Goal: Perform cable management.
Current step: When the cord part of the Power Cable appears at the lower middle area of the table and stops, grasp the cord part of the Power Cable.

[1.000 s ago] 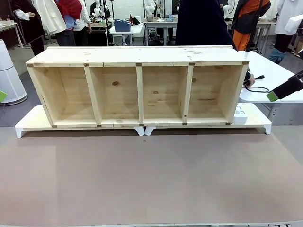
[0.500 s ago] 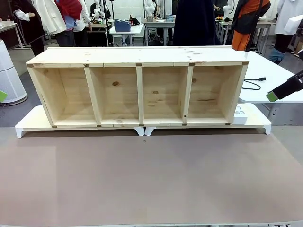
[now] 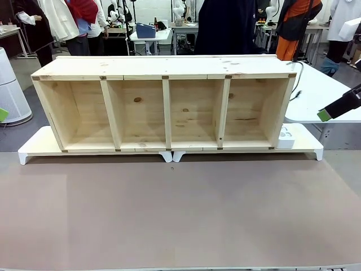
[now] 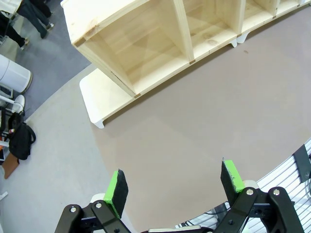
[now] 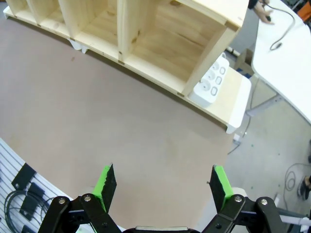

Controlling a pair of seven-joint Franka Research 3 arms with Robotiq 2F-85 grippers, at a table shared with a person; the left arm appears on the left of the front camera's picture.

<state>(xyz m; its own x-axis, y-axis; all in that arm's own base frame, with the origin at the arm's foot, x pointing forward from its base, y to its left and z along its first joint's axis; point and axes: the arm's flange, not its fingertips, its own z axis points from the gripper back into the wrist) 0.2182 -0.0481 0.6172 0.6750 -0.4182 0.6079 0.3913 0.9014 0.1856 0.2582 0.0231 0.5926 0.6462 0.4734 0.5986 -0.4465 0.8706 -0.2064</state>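
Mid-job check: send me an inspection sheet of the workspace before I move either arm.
Surface: brown mat bare before the wooden shelf.
Job's things: cable on the white side table, past the shelf's right end.
Clutter: white power strip by that end.
Grippers: left gripper open, empty; right gripper open, empty.
Cables: what looks like a loop on the floor.
Surroundings: person behind the shelf; a hand near the cable.
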